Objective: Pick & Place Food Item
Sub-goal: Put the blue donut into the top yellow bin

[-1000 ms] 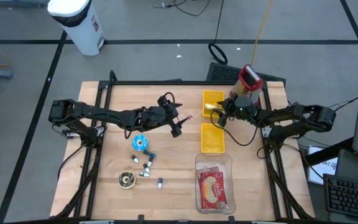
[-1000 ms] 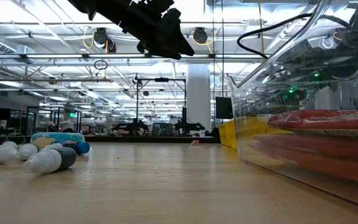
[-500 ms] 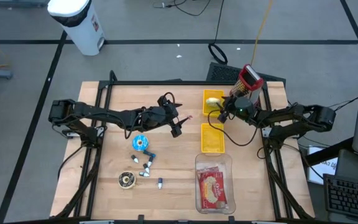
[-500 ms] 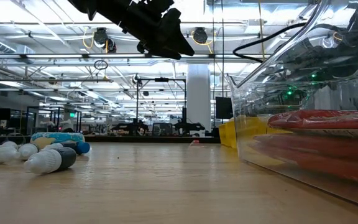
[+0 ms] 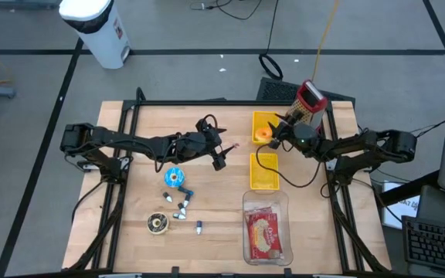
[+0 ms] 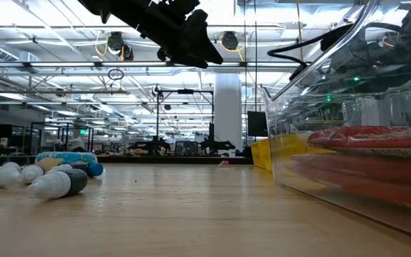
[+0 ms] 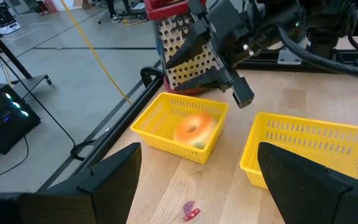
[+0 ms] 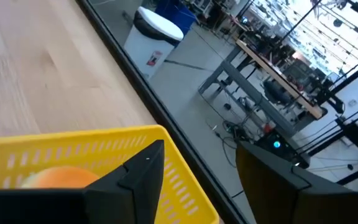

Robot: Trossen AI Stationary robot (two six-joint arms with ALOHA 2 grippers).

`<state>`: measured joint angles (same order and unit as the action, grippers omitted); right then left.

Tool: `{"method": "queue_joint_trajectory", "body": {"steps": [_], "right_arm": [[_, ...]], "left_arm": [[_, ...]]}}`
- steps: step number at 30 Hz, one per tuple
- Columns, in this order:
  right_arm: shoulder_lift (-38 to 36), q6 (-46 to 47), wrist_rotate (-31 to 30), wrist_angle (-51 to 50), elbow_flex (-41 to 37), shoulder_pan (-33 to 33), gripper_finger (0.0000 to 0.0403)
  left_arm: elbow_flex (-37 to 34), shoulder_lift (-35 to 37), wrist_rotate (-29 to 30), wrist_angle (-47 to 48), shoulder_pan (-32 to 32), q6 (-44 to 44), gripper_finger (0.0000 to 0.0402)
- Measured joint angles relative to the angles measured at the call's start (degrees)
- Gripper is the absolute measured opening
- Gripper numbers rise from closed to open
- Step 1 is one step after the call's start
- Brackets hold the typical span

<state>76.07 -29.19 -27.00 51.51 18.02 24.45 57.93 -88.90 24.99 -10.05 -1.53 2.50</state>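
Two yellow baskets sit on the wooden table; the second basket lies just beside the first, on its side nearer the clear box. One orange doughnut-shaped food item lies inside the first basket. There is one clear box, holding at least two red packets, past the second basket. One grater with a red top stands just beside the first basket. One blue-and-white round thing, one brass-coloured round thing and about four small dark-and-white pieces lie well apart from the baskets. Two dark robot arms reach over the table.
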Motion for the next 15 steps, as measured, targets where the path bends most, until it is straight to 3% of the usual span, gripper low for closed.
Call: {"method": "queue_joint_trajectory", "body": {"steps": [4,7,11,15], "right_arm": [[0.00,4.25,0.45,-0.39,0.00,-1.41,0.0187],[-0.84,10.24,5.89,-3.44,0.27,-2.16,0.0187],[-2.52,17.44,12.07,-19.04,5.36,-1.06,0.0187],[-2.65,18.09,12.09,-30.01,10.38,-1.17,0.0187]], "left_arm": [[0.00,0.00,0.00,0.25,0.00,-0.01,0.0324],[0.00,0.00,0.00,1.31,0.01,0.00,0.0324],[0.00,0.00,0.00,1.42,-0.01,0.00,0.0324],[0.00,0.09,0.04,4.62,0.01,-0.04,0.0324]]}}
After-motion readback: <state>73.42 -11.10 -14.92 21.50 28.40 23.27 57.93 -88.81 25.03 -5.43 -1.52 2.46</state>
